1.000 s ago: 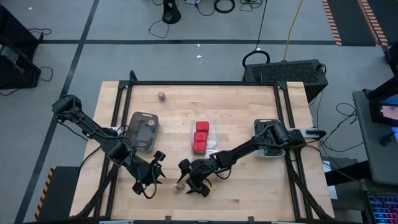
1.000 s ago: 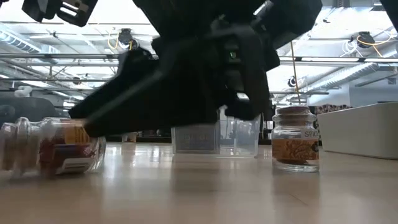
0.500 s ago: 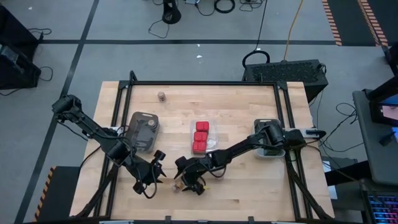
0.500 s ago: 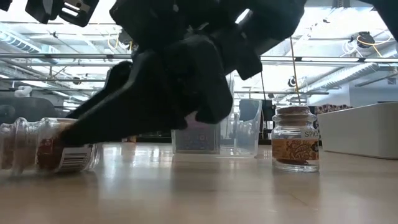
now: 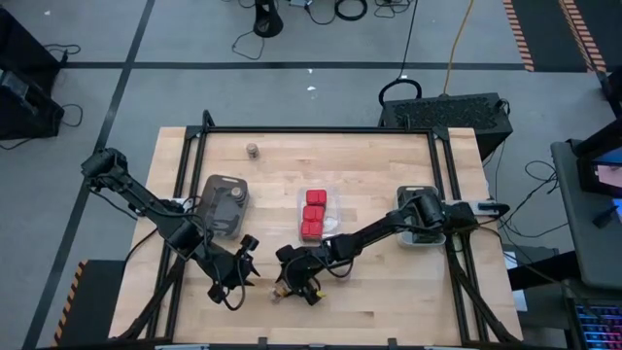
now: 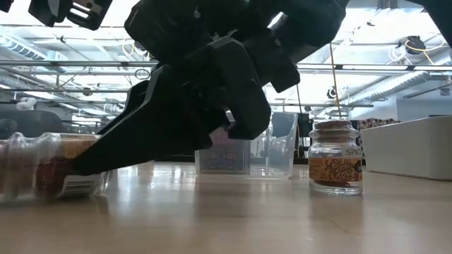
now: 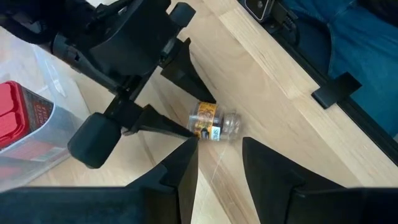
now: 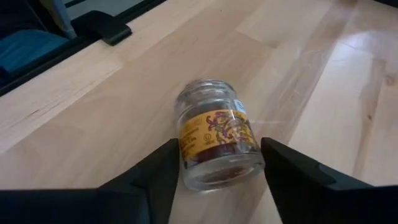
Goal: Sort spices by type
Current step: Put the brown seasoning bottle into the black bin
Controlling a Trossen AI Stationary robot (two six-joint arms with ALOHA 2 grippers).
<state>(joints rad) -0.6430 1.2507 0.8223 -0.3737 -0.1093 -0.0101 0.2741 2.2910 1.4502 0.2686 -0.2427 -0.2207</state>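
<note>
A small round jar (image 8: 214,144) with a yellow-brown label lies on its side on the wood near the table's near edge (image 5: 280,290). My right gripper (image 8: 219,147) is open and low over it, with one finger on each side of the jar's bottom end. My left gripper (image 7: 217,149) is open and hovers just left of that spot (image 5: 245,267), touching nothing. Another jar (image 5: 252,150) stands upright near the far edge. Three red boxes (image 5: 313,211) sit in a clear tray. My right gripper comes at the lying jar slanting down from the table's right, its fingers (image 7: 186,129) along the jar's sides at the bottom end (image 8: 217,174). The jar rests on its side on the table. Whether the fingers touch the glass, I cannot tell.
A grey tray (image 5: 219,216) with a round thing on it lies left of centre. Another tray (image 5: 420,233) sits under my right arm at the table's right. A black frame rail (image 5: 321,129) borders the table. Bare wood lies along the near edge.
My right gripper has moved a little toward the table's left and down over the lying jar. The jar has rolled on its side and slid slightly away from the gripper, with a different part of its label now showing. My left arm has kept still.
</note>
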